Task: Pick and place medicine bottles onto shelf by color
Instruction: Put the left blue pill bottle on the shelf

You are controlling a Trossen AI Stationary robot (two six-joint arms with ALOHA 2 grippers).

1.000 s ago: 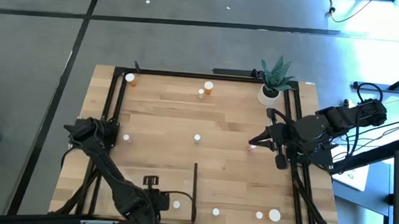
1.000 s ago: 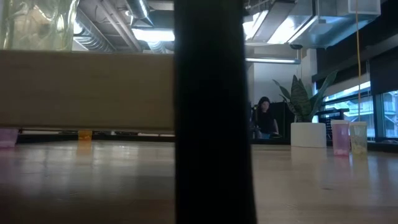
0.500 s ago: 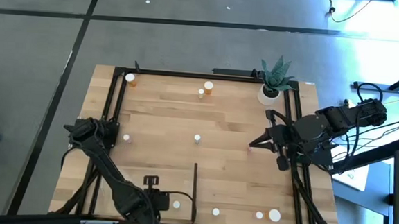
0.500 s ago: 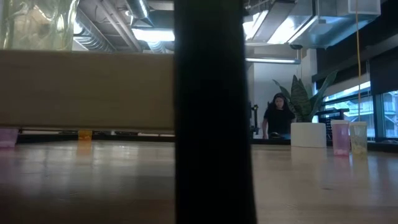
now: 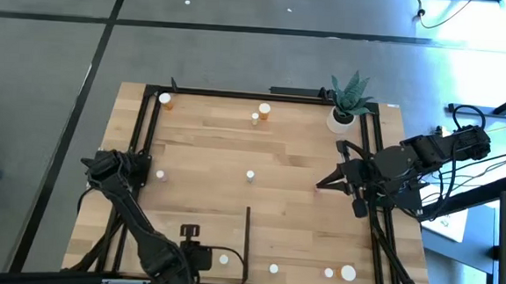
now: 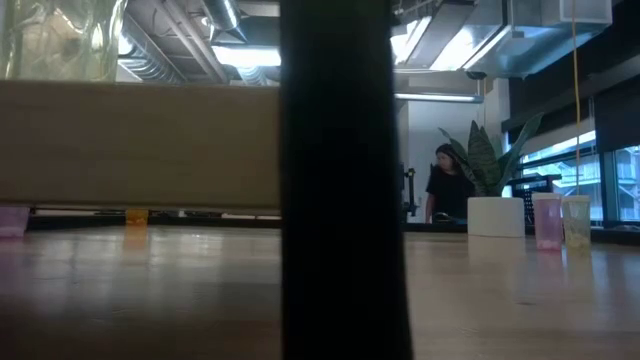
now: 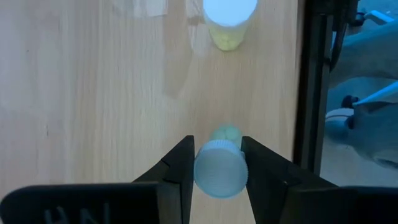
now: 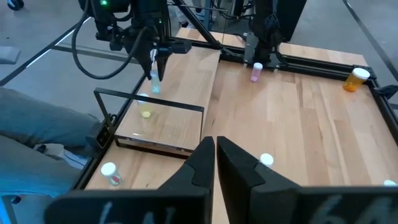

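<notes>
My left gripper (image 7: pixel 217 163) hangs over the pale wooden shelf (image 8: pixel 165 134) at the table's near edge, shut on a small green medicine bottle (image 7: pixel 219 174) with a white cap. A second green bottle (image 7: pixel 229 18) stands on its base on the shelf just ahead. From the right wrist view, the held bottle (image 8: pixel 154 86) shows below the left fingers, above the shelf. My right gripper (image 8: pixel 214 149) is shut on nothing, raised over the table's right side (image 5: pixel 322 186). My left gripper pinches the green bottle between its two fingers (image 7: pixel 184 168), at the cap end (image 7: pixel 214 158). The fingers come from above, pointing steeply down. The bottle hangs nearly upright below them, cap up and body (image 7: pixel 227 132) downward, clear of the shelf.
Other bottles stand about the table: orange ones (image 5: pixel 165 100) (image 5: pixel 265 110) at the far edge, one at mid-table (image 5: pixel 250 174), a pink one (image 8: pixel 255 71) by the left arm's base, several (image 5: pixel 329 273) along the near edge. A potted plant (image 5: pixel 348 104) stands far right. A black strip (image 5: pixel 247 234) borders the shelf.
Neither arm nor any bottle has visibly moved. In the low view a person in the room behind the table has stepped a little to the right.
</notes>
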